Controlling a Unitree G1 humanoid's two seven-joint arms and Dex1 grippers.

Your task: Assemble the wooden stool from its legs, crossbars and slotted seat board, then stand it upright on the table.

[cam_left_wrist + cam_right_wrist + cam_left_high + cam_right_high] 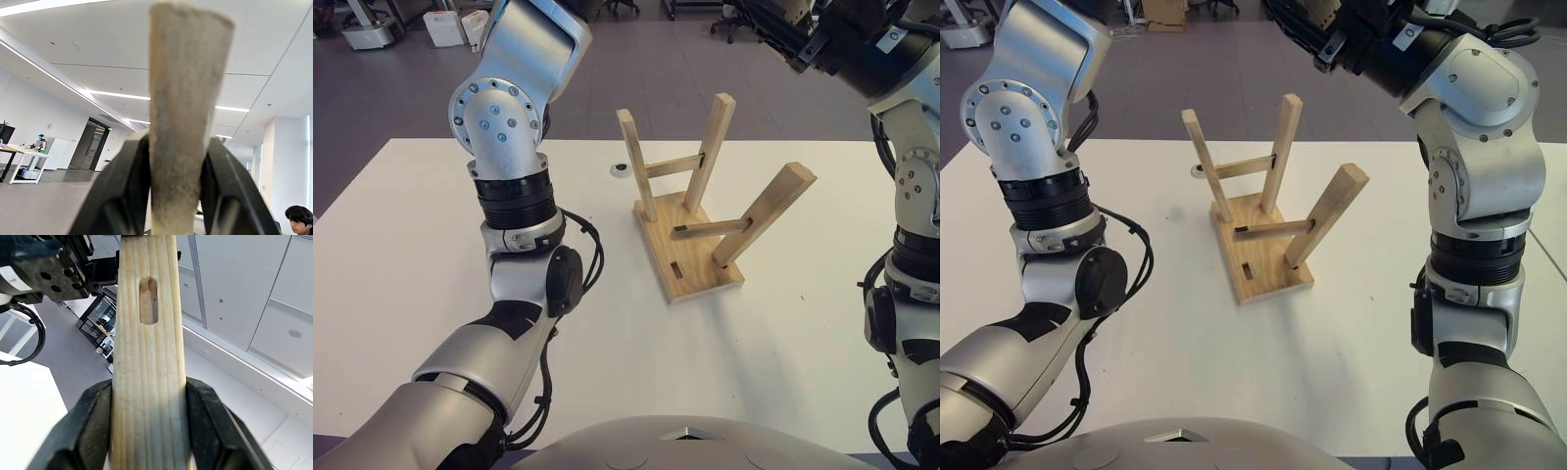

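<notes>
An upside-down, partly built stool stands on the white table. Its slotted seat board (700, 274) lies flat and carries three legs (710, 147), pointing up and tilted, two joined by a crossbar and the third holding a crossbar whose other end is free. One open slot (676, 270) shows near the board's front end. Both arms are raised above the table. My left gripper (177, 161) is shut on a pale wooden piece (188, 73); I cannot tell if it is a leg or a crossbar. My right gripper (149, 406) is shut on a wooden leg (149, 347) with an oval slot (148, 301) above the fingers.
A small round hole (620, 169) sits in the table (431, 245) just left of the stool. My left forearm (514, 196) rises over the table's left half; the right arm (1474, 196) stands at the right edge. Bare floor lies beyond the far edge.
</notes>
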